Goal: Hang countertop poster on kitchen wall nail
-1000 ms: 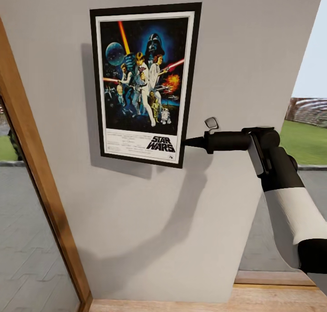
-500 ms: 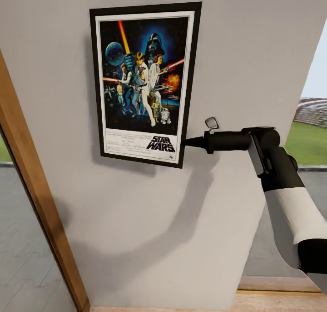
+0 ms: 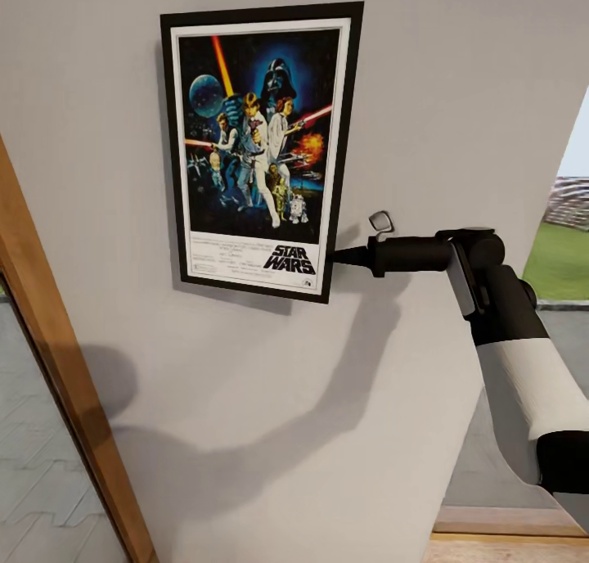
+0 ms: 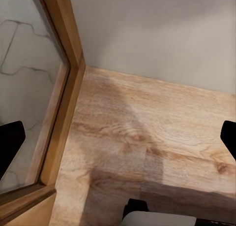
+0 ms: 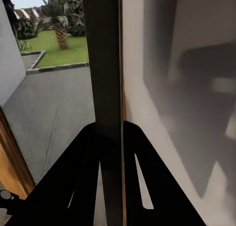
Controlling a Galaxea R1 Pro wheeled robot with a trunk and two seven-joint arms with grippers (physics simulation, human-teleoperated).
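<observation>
Right jaws clamped on the poster's edge; in the right wrist view the two fingers point(image 5: 88, 162) sit either side of the black frame edge. Left jaws spread wide, nothing between them, pointing down at wood floor point(image 4: 147, 137).

The poster point(image 3: 260, 150) is upright, flat-on to the grey wall point(image 3: 458, 80), up high in my head view. Right gripper point(image 3: 337, 257) pinches its lower right edge, arm reaching in from the right. I can't spot a nail; if there is one it's behind the frame or too small to tell. Can't confirm it's hooked on yet.

Handling, my guess: thin, stiff, light panel, smooth frame so it could slip or pivot in a one-edge pinch. Low side grip leaves the top free to swing; I'd rather hold nearer mid-edge, but this works for pressing it to the wall.

Wooden door frame point(image 3: 57, 383) at left, lawn point(image 3: 560, 256) outside at right.
</observation>
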